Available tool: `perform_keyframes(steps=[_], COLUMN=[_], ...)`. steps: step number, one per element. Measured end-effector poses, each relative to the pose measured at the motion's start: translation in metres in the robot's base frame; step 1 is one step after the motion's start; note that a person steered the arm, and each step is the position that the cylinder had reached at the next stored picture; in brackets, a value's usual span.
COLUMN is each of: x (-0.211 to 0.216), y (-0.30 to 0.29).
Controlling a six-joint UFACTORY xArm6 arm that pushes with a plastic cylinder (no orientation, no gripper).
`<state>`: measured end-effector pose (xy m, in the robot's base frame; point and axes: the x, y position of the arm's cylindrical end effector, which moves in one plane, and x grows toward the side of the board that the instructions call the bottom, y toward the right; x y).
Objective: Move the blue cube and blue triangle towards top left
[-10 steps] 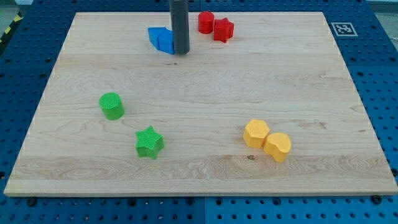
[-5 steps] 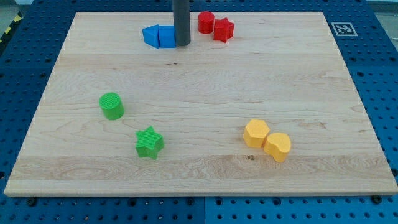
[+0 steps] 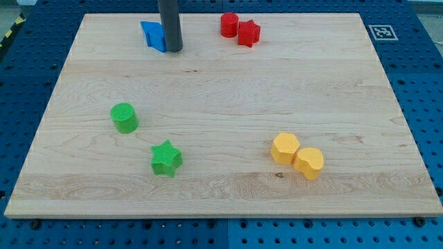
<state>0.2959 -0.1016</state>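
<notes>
The blue cube [image 3: 158, 38] and the blue triangle [image 3: 148, 29] sit pressed together near the board's top edge, left of centre. The rod partly covers the cube's right side. My tip [image 3: 173, 50] rests on the board touching the right side of the blue cube, with the triangle just beyond it to the upper left.
A red cylinder [image 3: 229, 24] and a red star [image 3: 248, 32] stand together at the top centre-right. A green cylinder [image 3: 124, 117] and a green star [image 3: 166, 158] lie at lower left. Two yellow blocks [image 3: 284, 148] [image 3: 309, 163] touch at lower right. The wooden board [image 3: 228, 83] ends close above the blue blocks.
My tip has slid left along the top of the board, pushing the two blue blocks left and slightly up. The other blocks have not moved.
</notes>
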Motion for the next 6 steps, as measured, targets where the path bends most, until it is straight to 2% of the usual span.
perform_keyframes(steps=[3,6], x=[-0.045,-0.046], y=[-0.035,-0.046])
